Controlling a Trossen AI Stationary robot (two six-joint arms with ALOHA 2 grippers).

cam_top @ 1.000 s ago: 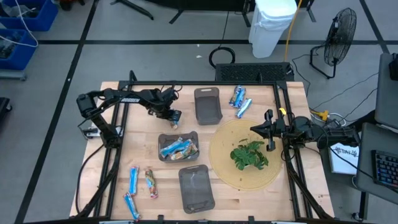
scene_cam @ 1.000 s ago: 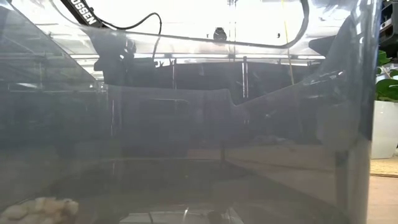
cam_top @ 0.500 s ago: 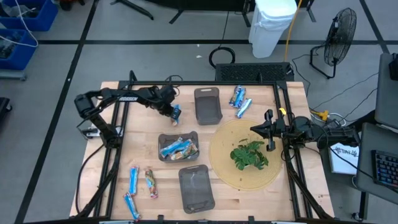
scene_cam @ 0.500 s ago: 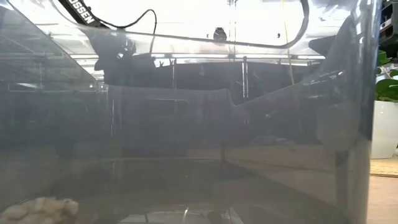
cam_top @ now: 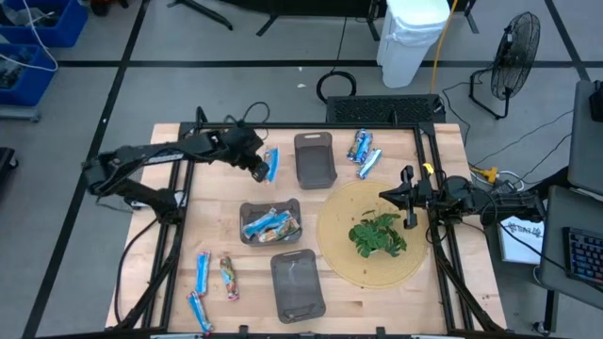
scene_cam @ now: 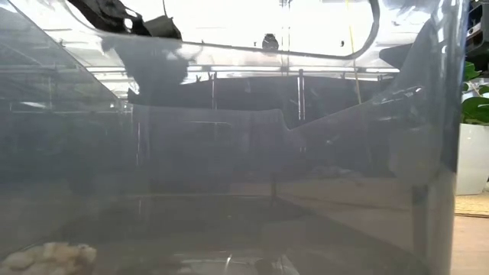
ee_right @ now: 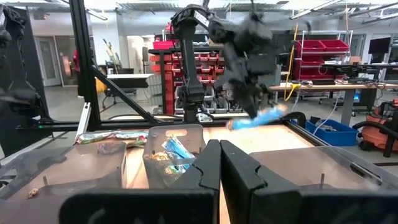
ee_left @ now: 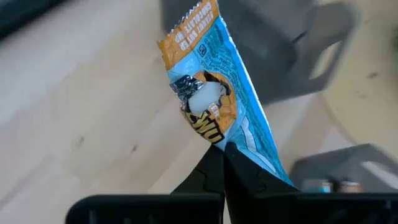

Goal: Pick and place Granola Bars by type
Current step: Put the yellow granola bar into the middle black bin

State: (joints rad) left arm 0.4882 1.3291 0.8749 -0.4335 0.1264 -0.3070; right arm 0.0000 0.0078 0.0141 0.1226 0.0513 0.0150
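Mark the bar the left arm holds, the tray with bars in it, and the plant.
held granola bar (ee_left: 217, 99): left wrist view, mid-wrapper above the clamp.
tray with bars (cam_top: 247, 208): high view, its bare far rim.
plant (cam_top: 377, 234): high view, leaf cluster's centre.

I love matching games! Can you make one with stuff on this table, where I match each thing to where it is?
Things:
1. left hand
2. right hand
3. green plant
4. middle tray

Places or states:
A. on the round mat
B. shut on a blue bar, lifted beside the top tray
C. holds several bars inside
D. shut and empty, at the mat's right edge

Pairs: 1-B, 2-D, 3-A, 4-C
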